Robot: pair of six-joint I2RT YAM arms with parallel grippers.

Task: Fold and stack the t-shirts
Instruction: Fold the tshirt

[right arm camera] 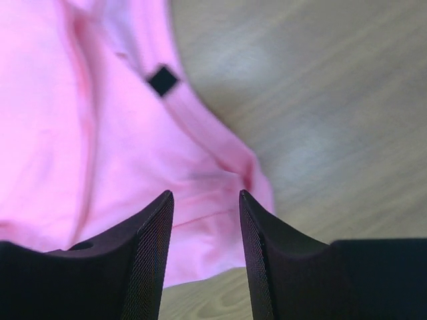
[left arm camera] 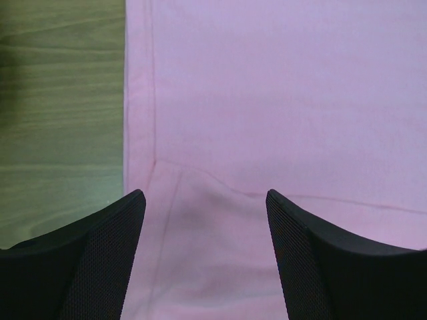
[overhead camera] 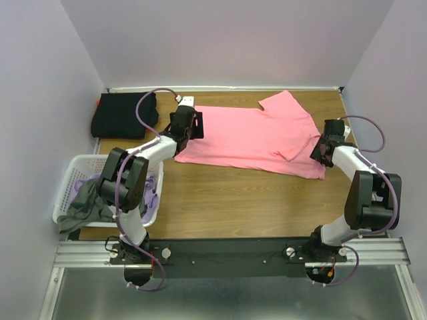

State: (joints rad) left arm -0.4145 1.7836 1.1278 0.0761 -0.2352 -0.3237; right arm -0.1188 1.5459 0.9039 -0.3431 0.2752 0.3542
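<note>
A bright pink t-shirt (overhead camera: 257,137) lies spread flat across the far half of the table. My left gripper (overhead camera: 188,125) is open over its left hem edge; in the left wrist view the pink cloth (left arm camera: 267,120) fills the space between my fingers. My right gripper (overhead camera: 321,151) is open at the shirt's right side; in the right wrist view the pink collar end (right arm camera: 200,173) with a small black tag (right arm camera: 163,79) lies between my fingers. A folded black t-shirt (overhead camera: 123,115) lies at the far left. Grey (overhead camera: 83,205) and lavender (overhead camera: 85,183) t-shirts lie in the basket.
A white lattice laundry basket (overhead camera: 67,188) stands at the left edge of the table, next to the left arm. Purple walls close in the table at the back and both sides. Bare wood (overhead camera: 247,200) lies in front of the pink shirt.
</note>
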